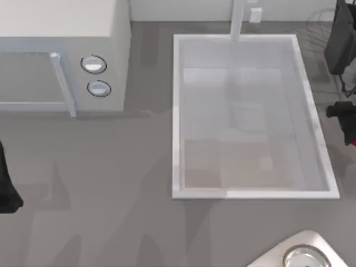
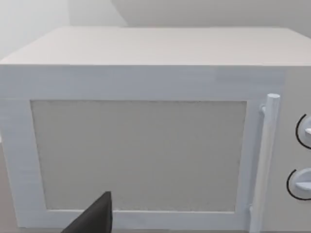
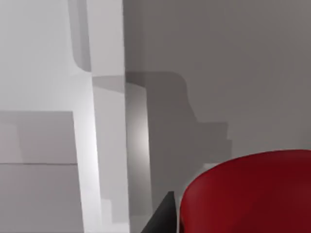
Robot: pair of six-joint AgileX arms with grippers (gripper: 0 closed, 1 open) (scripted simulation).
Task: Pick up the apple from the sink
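Right gripper (image 1: 346, 119), just off the sink's (image 1: 320, 139) right rim at the tabletop's right edge, appears closed around the apple (image 3: 252, 194), which could slip out and drop if that grip is shallow, while the left gripper (image 1: 6, 189) waits parked at the left edge.

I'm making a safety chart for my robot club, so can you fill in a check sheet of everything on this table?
Surface: grey table, no spills seen.
Job's things: the apple is out of the white sink, just past its right rim; the basin looks empty.
Clutter: white microwave at back left, door shut; flat metal object with a round ringed part at front right.
Grippers: right end effector at the table's right edge, shut on the apple; left end effector parked at the left edge, facing the microwave.
Cables: thin dark ones at back right.
Surroundings: white faucet behind the sink.
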